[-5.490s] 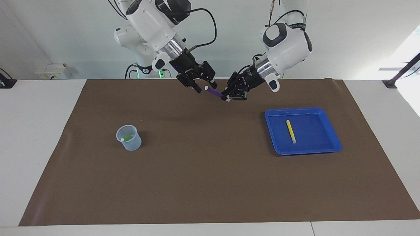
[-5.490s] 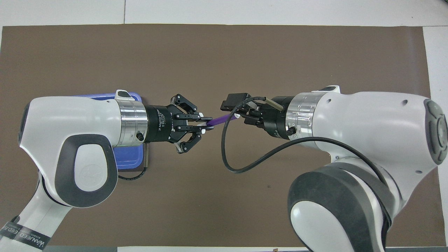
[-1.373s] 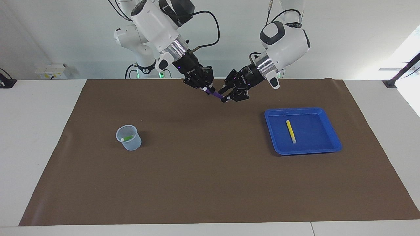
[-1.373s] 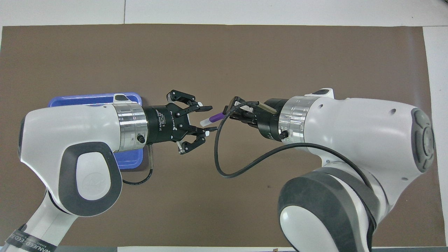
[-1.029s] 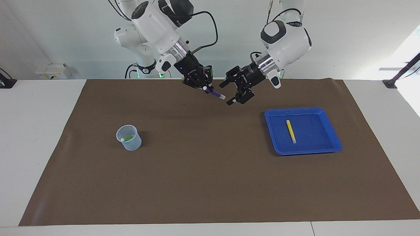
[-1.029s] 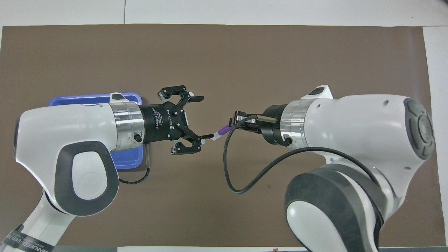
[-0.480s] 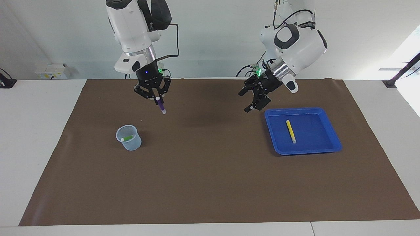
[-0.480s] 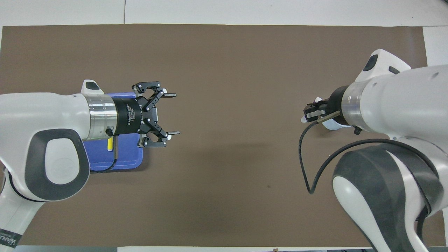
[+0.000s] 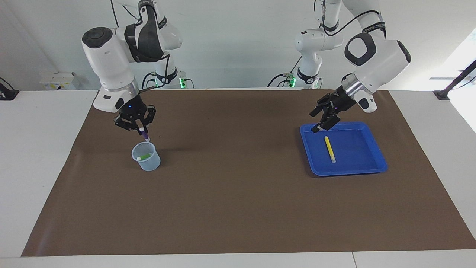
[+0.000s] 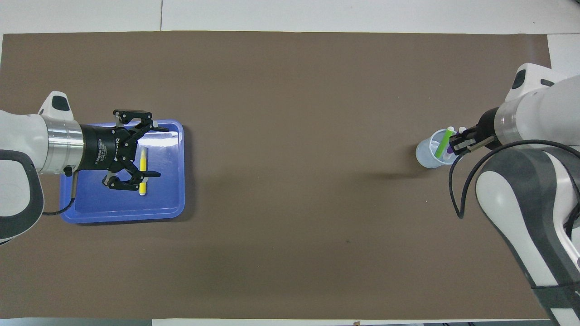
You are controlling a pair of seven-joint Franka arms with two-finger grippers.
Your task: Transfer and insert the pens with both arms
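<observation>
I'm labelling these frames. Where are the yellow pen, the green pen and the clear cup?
yellow pen point(image 9: 329, 148): facing view, middle of its barrel, in the tray.
green pen point(image 10: 442, 146): overhead view, middle of its barrel, leaning in the cup.
clear cup point(image 9: 150, 164): facing view, its outer wall.

Bright, even light fills both views, with a blown-out white patch at the facing view's edge toward the left arm's end. On the matte brown table mat point(image 9: 238, 193) lie only soft, faint shadows. White glare streaks the glossy blue plastic tray point(image 10: 174, 199). Focus is sharp throughout.
</observation>
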